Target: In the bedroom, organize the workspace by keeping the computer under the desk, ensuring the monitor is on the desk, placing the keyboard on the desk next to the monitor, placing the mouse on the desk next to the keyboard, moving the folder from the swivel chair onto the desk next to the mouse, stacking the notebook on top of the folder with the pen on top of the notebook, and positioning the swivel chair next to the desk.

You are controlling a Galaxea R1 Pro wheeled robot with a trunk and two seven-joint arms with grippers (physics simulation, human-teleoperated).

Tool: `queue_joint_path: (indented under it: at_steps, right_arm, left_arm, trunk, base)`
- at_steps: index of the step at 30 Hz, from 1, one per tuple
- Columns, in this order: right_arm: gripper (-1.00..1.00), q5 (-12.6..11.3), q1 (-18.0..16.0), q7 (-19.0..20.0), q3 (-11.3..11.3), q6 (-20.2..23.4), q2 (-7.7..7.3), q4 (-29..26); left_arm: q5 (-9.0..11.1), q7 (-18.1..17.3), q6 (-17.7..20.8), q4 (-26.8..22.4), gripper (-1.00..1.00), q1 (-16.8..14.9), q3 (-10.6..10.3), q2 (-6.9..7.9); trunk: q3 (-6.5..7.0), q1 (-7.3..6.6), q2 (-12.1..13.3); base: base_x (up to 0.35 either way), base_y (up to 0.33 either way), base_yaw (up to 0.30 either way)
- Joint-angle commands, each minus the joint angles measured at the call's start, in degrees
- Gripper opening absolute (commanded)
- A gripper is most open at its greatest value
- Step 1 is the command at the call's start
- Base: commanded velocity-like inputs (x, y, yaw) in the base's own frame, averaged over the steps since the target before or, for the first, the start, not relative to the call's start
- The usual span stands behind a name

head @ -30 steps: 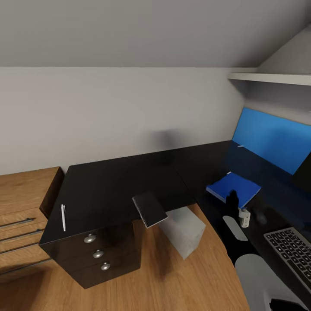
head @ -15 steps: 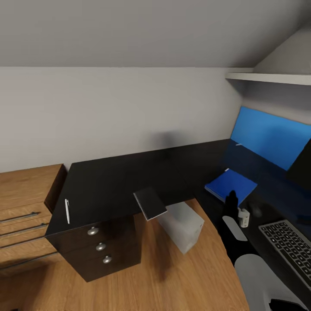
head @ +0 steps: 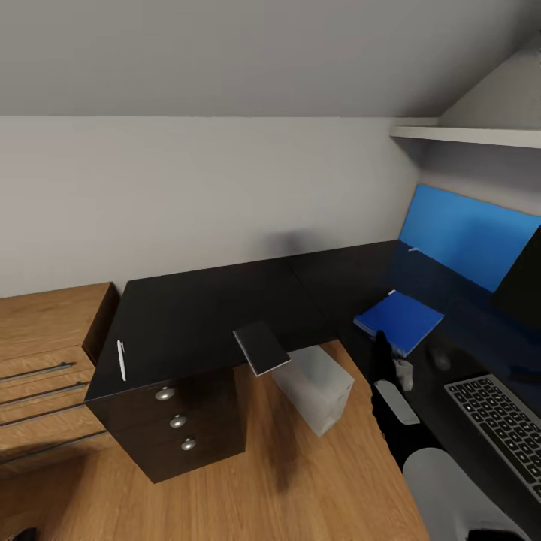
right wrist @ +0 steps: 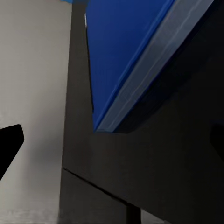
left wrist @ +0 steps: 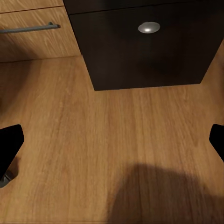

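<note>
Keyboard (head: 500, 432) cut off at edge, mouse (head: 439, 361) indistinct

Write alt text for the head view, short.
An L-shaped black desk in an attic room holds a blue folder, a keyboard at the right edge, a dark notebook overhanging the front edge and a white pen above the drawer unit. A grey-white computer stands on the wood floor.

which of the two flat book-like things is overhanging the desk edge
The dark notebook, jutting past the desk edge above the computer; the blue folder lies fully on the top.
</note>
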Motion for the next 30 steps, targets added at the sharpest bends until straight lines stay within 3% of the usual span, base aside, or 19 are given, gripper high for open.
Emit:
queue_joint_path:
  at_steps: [1,2,3,5,8,10,11,13,15,16,19,21,30]
  right_arm:
    - [1.0,-0.58,0.09,0.26,1.0,0.58,0.0,-0.01]
    - [1.0,-0.56,0.25,0.27,2.97,1.81,0.0,-0.01]
    - [1.0,-0.55,0.49,0.3,6.76,3.51,0.02,0.04]
    - [1.0,-0.54,0.87,0.3,10.16,4.55,0.17,0.09]
    - [1.0,-0.54,1.37,0.32,13.03,5.36,0.52,0.08]
    - [1.0,-0.54,1.86,0.31,17.25,6.64,1.02,0.08]
    - [1.0,-0.54,2.03,0.29,20.57,7.88,1.23,0.08]
    - [1.0,-0.6,2.12,0.27,23.66,9.65,1.34,0.08]
    - [1.0,-0.71,2.18,0.35,26.4,13.52,1.4,0.08]
    - [1.0,-0.83,2.2,0.51,27.51,18.99,1.41,0.08]
    - [1.0,-1.17,2.21,0.65,27.88,26.93,1.41,0.08]
    - [1.0,-1.6,2.21,0.89,27.95,29.34,1.36,0.01]
    - [1.0,-2.07,2.22,6.64,28.08,30.82,1.27,-0.1]
  left_arm:
    - [0.26,0.32,-0.12,0.01,1.0,-0.03,-0.49,-0.01]
    - [0.26,0.32,-0.12,0.01,1.0,-0.03,-0.49,-0.01]
    - [0.26,0.36,-0.12,0.01,1.0,-0.03,-0.49,-0.01]
    - [0.26,0.39,-0.12,0.01,1.0,-0.03,-0.49,-0.01]
    - [0.26,0.4,-0.12,0.01,1.0,-0.03,-0.49,-0.01]
    - [0.26,0.4,-0.12,0.01,1.0,-0.03,-0.49,-0.01]
    - [0.26,0.4,-0.12,0.01,1.0,-0.03,-0.49,-0.01]
    - [0.26,0.46,-0.12,0.01,1.0,-0.03,-0.49,-0.01]
    - [0.26,0.58,-0.12,0.01,1.0,-0.03,-0.44,-0.03]
    - [0.26,0.51,-0.12,0.01,1.0,-0.03,-0.45,-0.1]
    - [0.26,0.49,-0.12,0.01,1.0,-0.03,-0.48,-0.16]
    - [0.26,0.58,-0.12,0.01,1.0,-0.03,-0.49,-0.14]
    - [0.26,0.5,-0.12,0.01,1.0,-0.03,-0.49,-0.1]
  trunk:
    - [-0.05,0.0,-0.03]
    - [-0.05,0.0,-0.03]
    - [-0.05,0.0,-0.03]
    - [-0.05,0.0,-0.03]
    - [-0.05,0.0,-0.03]
    - [-0.05,0.0,-0.03]
    - [-0.05,0.0,-0.03]
    - [-0.05,0.0,-0.03]
    - [-0.05,0.0,-0.03]
    - [-0.05,0.0,-0.03]
    - [-0.41,0.44,-0.83]
    - [-0.77,0.88,-1.63]
    - [-2.38,2.85,-5.24]
  base:
    - [-0.003,0.0,0.0]
    - [-0.002,0.0,0.0]
    - [0.0,0.0,0.0]
    - [0.0,0.0,0.0]
    - [0.0,0.0,0.0]
    - [0.0,0.0,0.0]
    - [0.0,0.0,0.0]
    - [0.0,0.0,0.0]
    - [0.0,0.0,0.0]
    - [0.0,0.0,0.0]
    - [0.0,0.0,0.0]
    - [0.0,0.0,0.0]
    - [0.0,0.0,0.0]
